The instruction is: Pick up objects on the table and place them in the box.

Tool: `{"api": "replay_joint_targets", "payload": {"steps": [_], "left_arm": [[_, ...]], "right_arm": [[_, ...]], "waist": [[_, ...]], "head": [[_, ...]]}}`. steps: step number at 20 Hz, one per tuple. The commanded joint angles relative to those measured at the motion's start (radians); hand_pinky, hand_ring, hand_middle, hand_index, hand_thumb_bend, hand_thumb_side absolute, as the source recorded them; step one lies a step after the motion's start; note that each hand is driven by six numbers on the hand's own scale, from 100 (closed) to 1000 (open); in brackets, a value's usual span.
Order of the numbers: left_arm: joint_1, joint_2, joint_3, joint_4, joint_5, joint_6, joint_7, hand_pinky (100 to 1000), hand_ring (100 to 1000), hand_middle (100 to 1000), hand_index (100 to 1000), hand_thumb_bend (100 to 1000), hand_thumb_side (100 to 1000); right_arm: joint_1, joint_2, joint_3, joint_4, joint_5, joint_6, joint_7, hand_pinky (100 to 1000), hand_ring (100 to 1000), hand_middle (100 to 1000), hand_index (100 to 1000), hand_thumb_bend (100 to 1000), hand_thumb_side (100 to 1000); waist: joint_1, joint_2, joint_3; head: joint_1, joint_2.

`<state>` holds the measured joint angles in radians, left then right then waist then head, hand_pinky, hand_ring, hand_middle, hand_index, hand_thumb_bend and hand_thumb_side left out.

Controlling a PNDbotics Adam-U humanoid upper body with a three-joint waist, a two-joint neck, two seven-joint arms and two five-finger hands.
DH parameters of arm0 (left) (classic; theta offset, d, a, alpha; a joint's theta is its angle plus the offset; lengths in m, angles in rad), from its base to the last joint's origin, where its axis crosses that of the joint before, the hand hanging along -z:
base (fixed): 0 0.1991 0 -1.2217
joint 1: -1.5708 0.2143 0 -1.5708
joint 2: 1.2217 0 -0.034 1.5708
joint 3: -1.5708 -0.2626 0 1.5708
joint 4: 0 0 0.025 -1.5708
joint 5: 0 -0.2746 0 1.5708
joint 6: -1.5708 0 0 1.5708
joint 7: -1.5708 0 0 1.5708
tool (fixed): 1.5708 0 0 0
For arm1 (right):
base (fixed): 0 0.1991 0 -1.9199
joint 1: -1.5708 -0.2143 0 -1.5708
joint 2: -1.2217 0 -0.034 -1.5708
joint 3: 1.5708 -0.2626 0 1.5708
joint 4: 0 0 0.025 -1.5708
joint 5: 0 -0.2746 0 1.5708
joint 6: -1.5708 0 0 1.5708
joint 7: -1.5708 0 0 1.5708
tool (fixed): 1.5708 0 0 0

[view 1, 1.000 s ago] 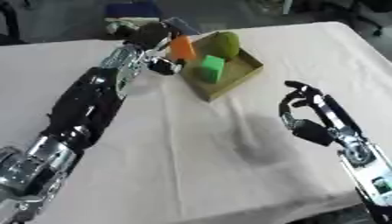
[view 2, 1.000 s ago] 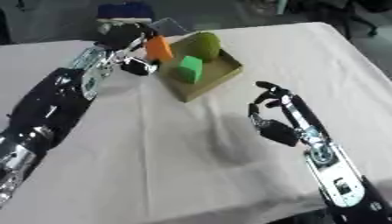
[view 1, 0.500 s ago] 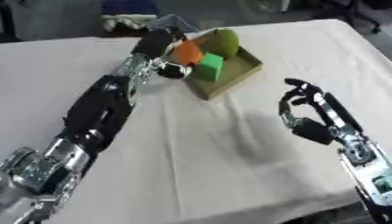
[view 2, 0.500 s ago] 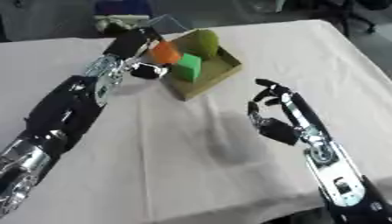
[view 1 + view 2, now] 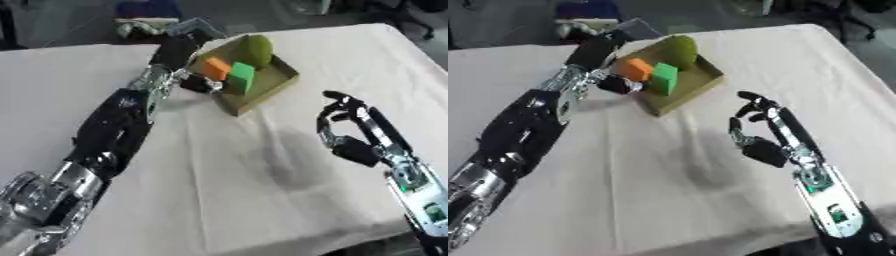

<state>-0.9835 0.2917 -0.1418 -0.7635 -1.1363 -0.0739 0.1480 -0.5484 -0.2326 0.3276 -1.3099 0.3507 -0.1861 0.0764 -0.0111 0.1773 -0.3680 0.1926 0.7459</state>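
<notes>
Moved: orange block (image 5: 214,68) now in the box, left of the green cube | left hand (image 5: 179,55) fingers blurred, grip cannot tell | box (image 5: 278,81): cardboard, holds green cube (image 5: 240,77), rounded olive object (image 5: 256,48) | right hand (image 5: 346,131) relaxed, empty, above white cloth (image 5: 227,175)

No legible text, label, brand, number or sign anywhere in either view.
</notes>
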Motion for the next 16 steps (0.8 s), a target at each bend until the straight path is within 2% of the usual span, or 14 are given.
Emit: {"api": "replay_joint_targets", "payload": {"steps": [1,2,3,9,13,14,15,16], "left_arm": [[-0.012,0.066,-0.011,-0.108,0.108,-0.006,0.008,722,678,757,873,497,561],[-0.009,0.085,-0.015,-0.149,0.152,-0.005,0.010,716,669,745,864,382,603],[-0.004,0.104,-0.017,-0.190,0.197,0.000,0.012,710,661,734,858,440,524],[0.073,0.247,-0.022,-0.476,0.463,0.038,0.001,680,621,667,821,326,459],[0.191,0.350,0.004,-0.712,0.639,0.066,-0.008,667,605,624,785,252,434],[0.224,0.370,0.015,-0.768,0.679,0.076,-0.007,662,599,614,776,202,425],[0.261,0.388,0.027,-0.824,0.720,0.083,-0.005,662,599,614,776,202,425],[0.293,0.404,0.038,-0.872,0.756,0.090,-0.004,662,598,611,771,160,418]], "right_arm": [[-0.011,-0.016,-0.007,-0.021,0.005,-0.001,-0.003,752,825,628,930,100,462],[-0.009,-0.018,-0.009,-0.020,0.004,0.000,-0.005,752,825,628,930,100,455],[-0.008,-0.019,-0.010,-0.020,0.004,0.000,-0.005,752,825,628,930,100,460],[0.001,-0.028,-0.019,-0.019,0.006,0.003,-0.014,752,825,627,931,100,468],[0.011,-0.035,-0.026,-0.022,0.004,0.005,-0.022,752,826,627,931,100,457],[0.014,-0.036,-0.028,-0.022,0.004,0.006,-0.024,751,826,627,932,100,458],[0.017,-0.039,-0.030,-0.023,0.003,0.007,-0.027,751,826,627,932,100,458],[0.020,-0.041,-0.032,-0.024,0.002,0.007,-0.029,751,826,627,932,100,459]], "waist": [[-0.002,-0.019,0.006],[-0.002,-0.020,0.010],[-0.002,-0.021,0.014],[-0.003,-0.027,0.040],[-0.006,-0.033,0.063],[-0.006,-0.035,0.069],[-0.007,-0.036,0.076],[-0.007,-0.037,0.081]], "head": [[-0.013,-0.009],[-0.017,-0.008],[-0.020,-0.006],[-0.041,-0.003],[-0.051,0.001],[-0.053,0.002],[-0.054,0.003],[-0.055,0.003]]}}
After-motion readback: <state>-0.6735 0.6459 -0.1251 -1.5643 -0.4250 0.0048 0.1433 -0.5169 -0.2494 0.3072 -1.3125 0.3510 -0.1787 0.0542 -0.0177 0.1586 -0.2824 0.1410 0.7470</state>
